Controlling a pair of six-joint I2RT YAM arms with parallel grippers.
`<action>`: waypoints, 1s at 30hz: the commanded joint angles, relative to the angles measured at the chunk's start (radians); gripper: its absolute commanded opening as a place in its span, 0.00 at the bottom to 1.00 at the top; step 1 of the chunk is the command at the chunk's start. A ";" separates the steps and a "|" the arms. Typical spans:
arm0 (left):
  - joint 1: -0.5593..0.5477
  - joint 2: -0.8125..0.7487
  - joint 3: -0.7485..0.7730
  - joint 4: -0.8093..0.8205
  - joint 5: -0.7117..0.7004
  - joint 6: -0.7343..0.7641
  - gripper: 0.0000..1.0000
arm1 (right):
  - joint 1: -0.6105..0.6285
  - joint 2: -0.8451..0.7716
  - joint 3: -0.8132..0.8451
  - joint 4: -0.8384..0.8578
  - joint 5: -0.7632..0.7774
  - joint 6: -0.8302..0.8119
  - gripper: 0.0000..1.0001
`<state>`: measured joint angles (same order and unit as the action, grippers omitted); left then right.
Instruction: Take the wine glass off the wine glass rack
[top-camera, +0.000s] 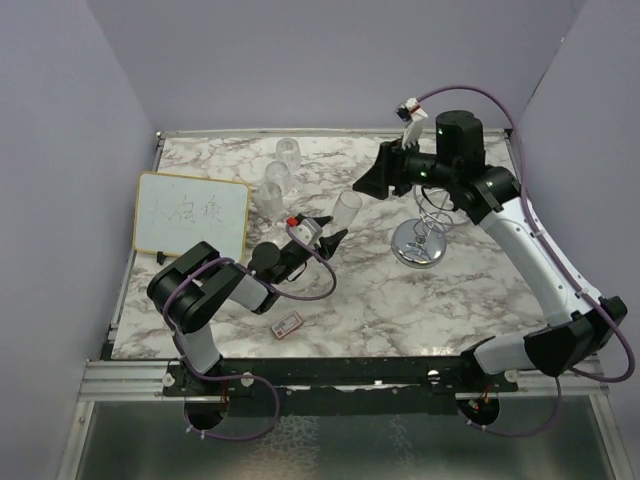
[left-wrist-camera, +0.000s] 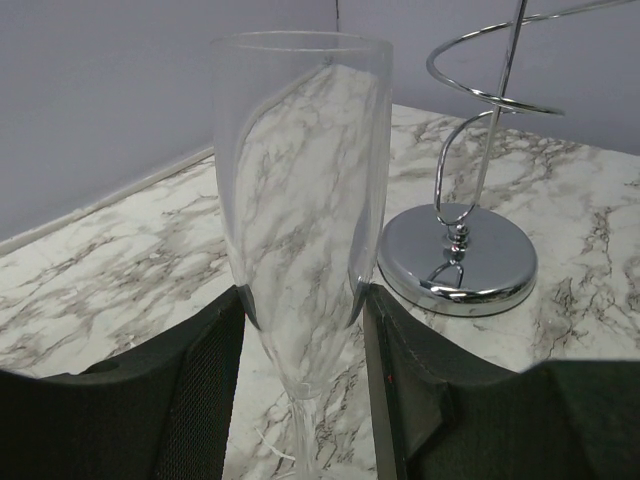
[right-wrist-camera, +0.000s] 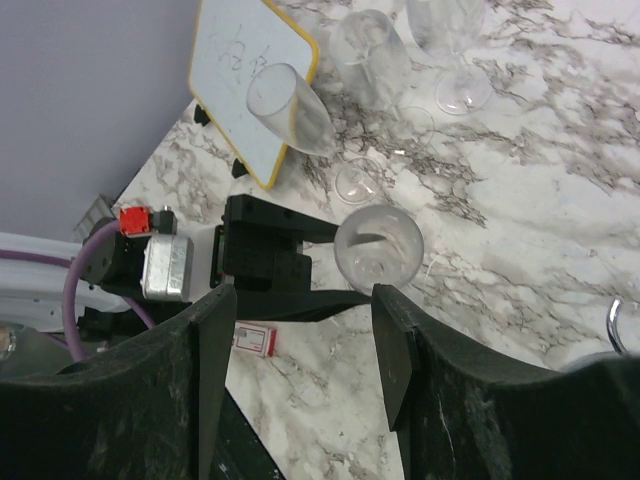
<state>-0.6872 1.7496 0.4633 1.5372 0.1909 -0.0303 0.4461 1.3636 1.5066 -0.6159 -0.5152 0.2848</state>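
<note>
- Left fingers (left-wrist-camera: 195, 385), black, a pair: clamped on the tall clear flute-shaped wine glass (left-wrist-camera: 300, 180), one on each side, low on the bowl where it narrows. Judged a hold that keeps the glass upright, with its mouth up.
- Wine glass: to the left of the shiny chrome wire wine glass rack (left-wrist-camera: 460, 265), near its round mirror base but apart from it, and outside the wire loops. Judged already off the rack, with a handover to the right fingers next.
- Right fingers (right-wrist-camera: 395, 340), black, a pair: apart, with nothing between them. They hang above and to the left of the rack, looking down on the held glass. Judged to be moving in to take the glass from the left fingers.
- Rack: upright on the white-and-grey marbled tabletop (top-camera: 470, 300).
- Further left of the rack: other clear glasses (top-camera: 278, 175), then a wood-framed whiteboard (top-camera: 190, 213). A small red-and-white card (top-camera: 288, 325) lies left of the rack, towards the arm bases.
- Views:
  - The left wrist best shows the fingers meeting the bowl. It cuts off the stem, so I cannot tell whether the foot touches the tabletop.
  - The right wrist alone shows the round rim from above.
  - The top view alone shows both arms and the gap between glass and rack.
</note>
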 joint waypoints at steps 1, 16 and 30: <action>0.000 -0.041 -0.007 0.225 0.062 -0.010 0.38 | 0.064 0.079 0.094 -0.051 -0.023 0.013 0.55; 0.000 -0.077 -0.031 0.225 0.049 -0.004 0.37 | 0.163 0.280 0.153 -0.125 0.160 -0.018 0.42; 0.001 -0.124 -0.076 0.222 -0.131 -0.002 0.37 | 0.201 0.343 0.179 -0.053 0.257 -0.068 0.01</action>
<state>-0.6838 1.6802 0.4080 1.5364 0.1581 -0.0189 0.6312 1.6691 1.6455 -0.7200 -0.3294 0.2695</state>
